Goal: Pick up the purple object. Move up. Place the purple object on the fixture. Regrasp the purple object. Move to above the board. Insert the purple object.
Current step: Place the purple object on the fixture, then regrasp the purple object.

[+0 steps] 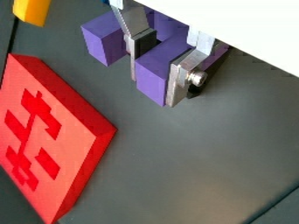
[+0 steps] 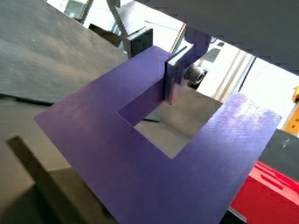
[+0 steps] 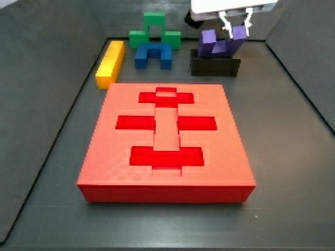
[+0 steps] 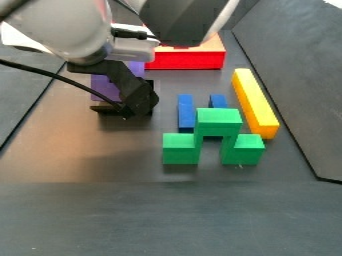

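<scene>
My gripper (image 3: 233, 26) is shut on the purple object (image 3: 216, 41), with its flat silver fingers (image 1: 179, 80) clamped on either side of one prong (image 1: 152, 80). The purple U-shaped block fills a wrist view (image 2: 140, 162). In both side views it hangs right over the black fixture (image 3: 216, 67) (image 4: 127, 108) at the back right of the floor. I cannot tell if it touches the fixture. The red board (image 3: 167, 137) with darker recesses lies in the middle, and also shows in a wrist view (image 1: 47, 131) and a side view (image 4: 187, 55).
A yellow bar (image 3: 110, 62) lies left of the board's far end. A green block (image 3: 157, 34) and a blue arch block (image 3: 157, 55) stand between the bar and the fixture. They also show in a side view, green (image 4: 214, 135) and blue (image 4: 187, 110).
</scene>
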You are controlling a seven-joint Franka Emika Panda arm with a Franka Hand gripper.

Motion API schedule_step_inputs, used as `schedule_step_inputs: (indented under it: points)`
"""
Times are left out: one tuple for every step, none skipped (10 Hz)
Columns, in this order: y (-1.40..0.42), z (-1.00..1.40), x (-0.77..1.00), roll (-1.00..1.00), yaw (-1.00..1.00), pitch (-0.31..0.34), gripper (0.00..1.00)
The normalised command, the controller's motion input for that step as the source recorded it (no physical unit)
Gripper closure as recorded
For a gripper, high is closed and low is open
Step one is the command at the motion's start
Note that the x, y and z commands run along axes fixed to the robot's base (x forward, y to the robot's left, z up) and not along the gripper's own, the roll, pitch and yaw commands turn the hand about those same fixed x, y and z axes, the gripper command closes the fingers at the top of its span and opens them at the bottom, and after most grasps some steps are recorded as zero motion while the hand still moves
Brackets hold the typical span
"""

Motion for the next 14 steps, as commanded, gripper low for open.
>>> schedule_step_inputs:
  points:
    - [0.0,-0.16,0.15,0.26,-0.15,0.214,1.0]
    - [0.0,-0.2,0.0,0.09,-0.16,0.051,1.0]
    - [-0.03,-0.18,0.0,0.01,-0.14,0.0,1.0]
    - [-0.06,-0.16,0.0,0.0,-0.06,0.0,1.0]
    - [-0.04,-0.16,-0.06,0.0,-0.05,0.0,1.0]
    - [0.0,-0.2,-0.23,0.04,-0.09,0.0,1.0]
    - [-0.01,-0.05,0.0,0.09,-0.07,0.0,1.0]
    - [0.0,0.0,0.0,0.0,0.0,0.0,1.0]
    - [0.0,0.0,0.0,0.0,0.0,0.0,0.0]
    - [-0.03,0.0,0.01,0.0,0.0,0.0,0.0]
    - [-0.05,0.0,0.0,0.0,0.0,0.0,0.0]
    - [-0.21,-0.21,-0.41,0.13,0.0,-0.326,0.0]
    - [-0.15,0.17,0.0,0.03,0.0,-0.12,0.0]
    - [-0.23,0.71,0.16,0.05,0.0,-0.074,0.0]
